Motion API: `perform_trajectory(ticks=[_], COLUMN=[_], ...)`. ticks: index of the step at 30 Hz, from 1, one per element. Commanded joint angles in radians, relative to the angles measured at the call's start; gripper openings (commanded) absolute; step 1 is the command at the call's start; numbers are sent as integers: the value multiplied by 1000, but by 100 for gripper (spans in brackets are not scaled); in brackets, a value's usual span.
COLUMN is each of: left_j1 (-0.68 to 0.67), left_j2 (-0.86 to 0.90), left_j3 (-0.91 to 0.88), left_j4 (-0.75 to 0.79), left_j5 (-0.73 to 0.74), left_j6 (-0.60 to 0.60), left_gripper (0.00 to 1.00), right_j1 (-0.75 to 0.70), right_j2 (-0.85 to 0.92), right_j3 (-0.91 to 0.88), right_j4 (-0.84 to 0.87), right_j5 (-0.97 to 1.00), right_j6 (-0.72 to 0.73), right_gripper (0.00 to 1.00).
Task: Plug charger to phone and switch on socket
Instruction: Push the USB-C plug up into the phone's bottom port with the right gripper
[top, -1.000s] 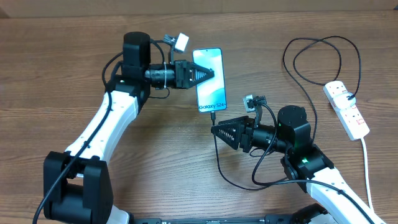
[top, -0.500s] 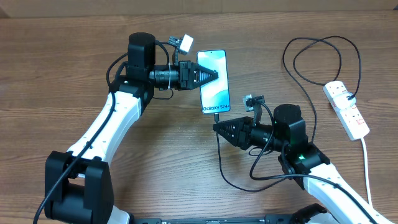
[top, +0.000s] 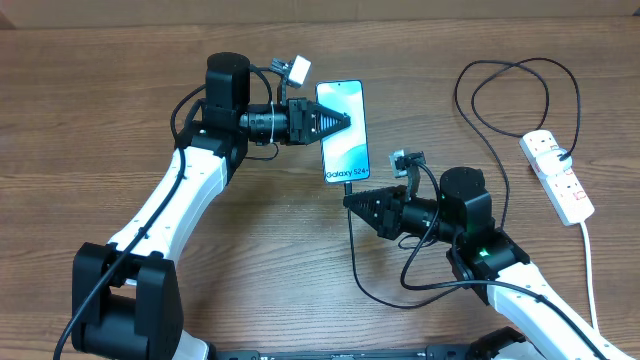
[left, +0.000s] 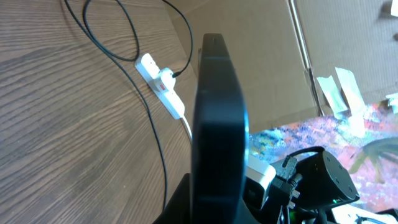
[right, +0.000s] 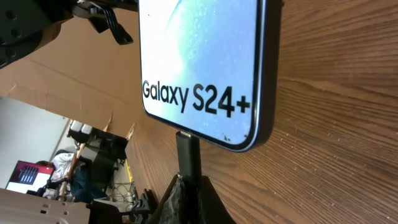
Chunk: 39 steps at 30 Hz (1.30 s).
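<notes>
The phone (top: 345, 132) with its light-blue "Galaxy S24+" screen is held up above the table, gripped at its left edge by my left gripper (top: 338, 119). The left wrist view shows the phone's dark edge (left: 216, 118) between the fingers. My right gripper (top: 352, 203) is shut on the charger's black plug (right: 188, 155), which meets the phone's bottom edge (right: 205, 68). The black cable (top: 357, 262) loops back under the right arm. The white socket strip (top: 557, 176) lies at the far right, also in the left wrist view (left: 160, 84).
More black cable loops (top: 505, 100) lie at the upper right and run to a plug in the strip. The strip's white cord (top: 590, 270) runs toward the front right edge. Cardboard walls stand behind the table.
Both arms shifted slightly right with the phone. The right gripper closed on the plug at the phone's bottom edge. Little change in the last half second.
</notes>
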Motion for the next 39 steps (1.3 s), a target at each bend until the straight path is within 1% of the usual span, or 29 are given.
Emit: perform_trajectory(ticks=[1, 4, 11, 20, 31, 39], left_j1=[0, -3, -34, -47, -58, -79], left_j2=[-2, -2, -2, -2, -2, -2], left_j3=[10, 10, 10, 10, 10, 10], left_j4=[2, -14, -90, -126, -275, -278], left_j5=[112, 113, 131, 157, 157, 151], left_j6=[31, 35, 106, 135, 242, 261], left_gripper=[4, 4, 4, 4, 4, 4], right_j1=[0, 0, 0, 0, -3, -3], right_j2=[3, 3, 3, 3, 3, 3], right_j3=[3, 3, 3, 23, 45, 61], right_j4=[15, 33, 48, 58, 58, 58], right_j5=[40, 40, 40, 58, 59, 59], right_j6=[0, 0, -1, -1, -5, -4], right_gripper=[4, 4, 4, 4, 4, 4])
